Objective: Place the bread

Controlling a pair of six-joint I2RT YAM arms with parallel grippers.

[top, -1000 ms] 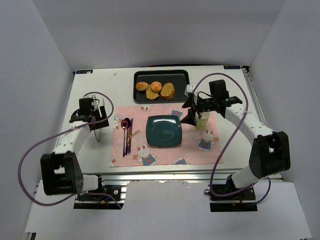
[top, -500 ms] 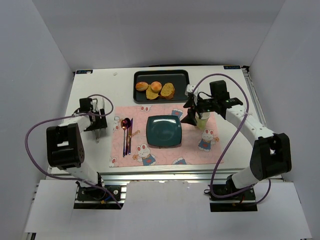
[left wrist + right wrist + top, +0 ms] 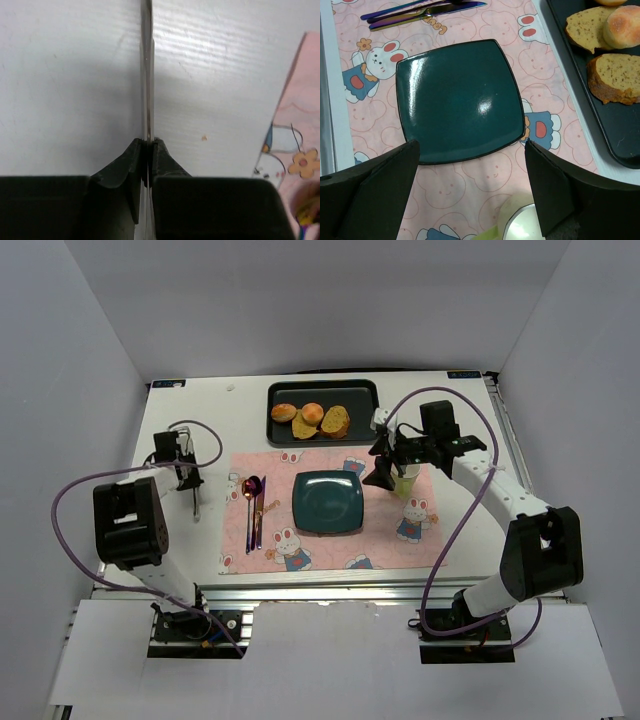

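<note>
the overhead view shows the golden-brown bread pieces (image 3: 311, 418) lying together in a black rectangular tray (image 3: 360, 403) beyond the dark-green square plate (image 3: 328, 502), none of them on the plate. only the right wrist view shows two pieces to be cut slices and the right hand (image 3: 380, 472) spread wide, unclenched and holding nothing, above the plate's right side, with a pale green cup (image 3: 520, 220) under it. only the left wrist view shows the left hand (image 3: 147, 142) clenched on a thin silver metal strip (image 3: 146, 75), seen edge-on over the white surface (image 3: 70, 75), well left of the plate past the pink bunny-print placemat (image 3: 300, 125). iridescent cutlery (image 3: 255, 505) lies just left of the plate. compared with a second ago, the left hand has come down and closed, its arm reaching further forward; the right hand and bread are unchanged.
</note>
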